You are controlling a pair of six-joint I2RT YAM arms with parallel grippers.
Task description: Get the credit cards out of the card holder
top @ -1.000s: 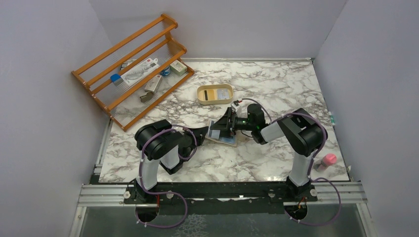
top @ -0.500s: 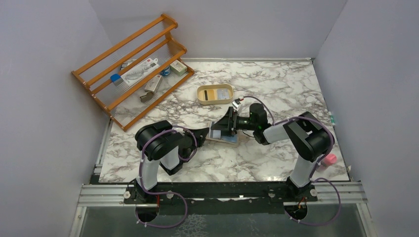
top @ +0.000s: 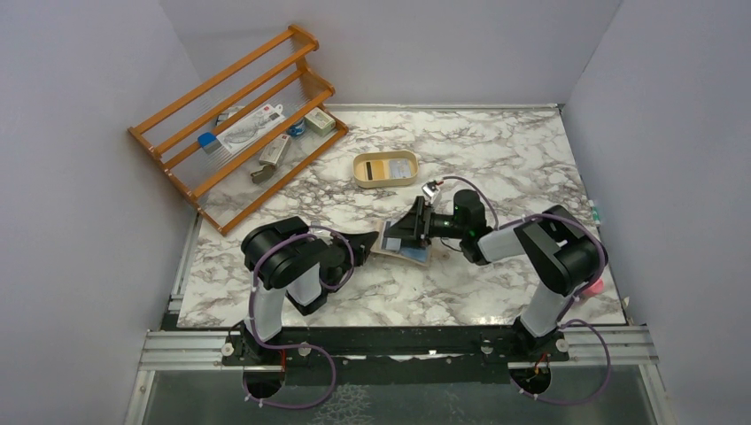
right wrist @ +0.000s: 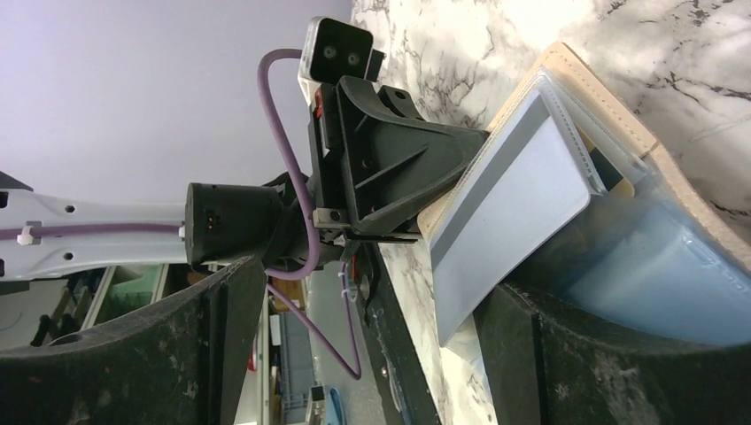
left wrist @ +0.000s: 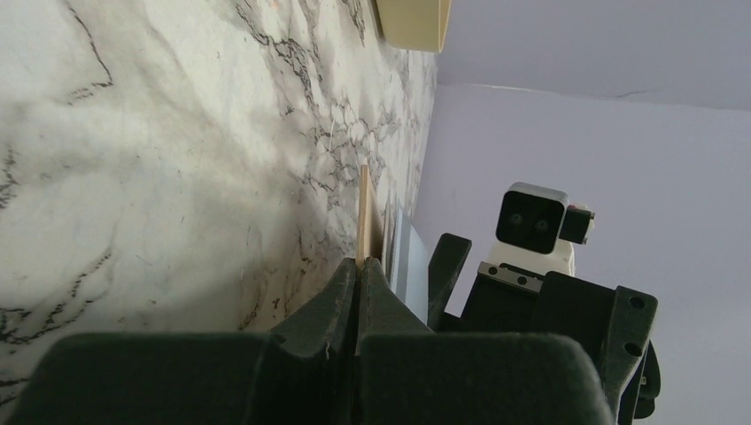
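**Change since a second ago:** the right arm's elbow is swinging outward toward the right table edge and is now covering most of the pink object (top: pixel 598 285) there. Its wrist is drawing back slightly to the right. The left gripper and the wallet are shifting slightly to the right.

**Wallet** (top: pixel 407 251): tan leather, held open just above the marble table (top: pixel 514 150) at mid-front, between the two arms. It is holding a light blue card (right wrist: pixel 514 195), which is sticking partway out of an inner pocket.

**Left gripper** (left wrist: pixel 359 266): clenching tight on the wallet's thin left edge, low over the table.

**Right gripper** (top: pixel 411 227): fingers standing spread wide around the protruding end of the light blue card. The card is sitting close to one finger and is not clamped. Whether it is touching cannot be told.

**Tray** (top: pixel 357 170): oval, cream-yellow, sitting behind the wallet and apart from it. It is holding a yellowish card with a black stripe (top: pixel 377 166) and a second pale blue card (top: pixel 403 166), side by side.

**Wooden rack** (top: pixel 221 80): standing at the far left corner and carrying several small packets, too small to name.
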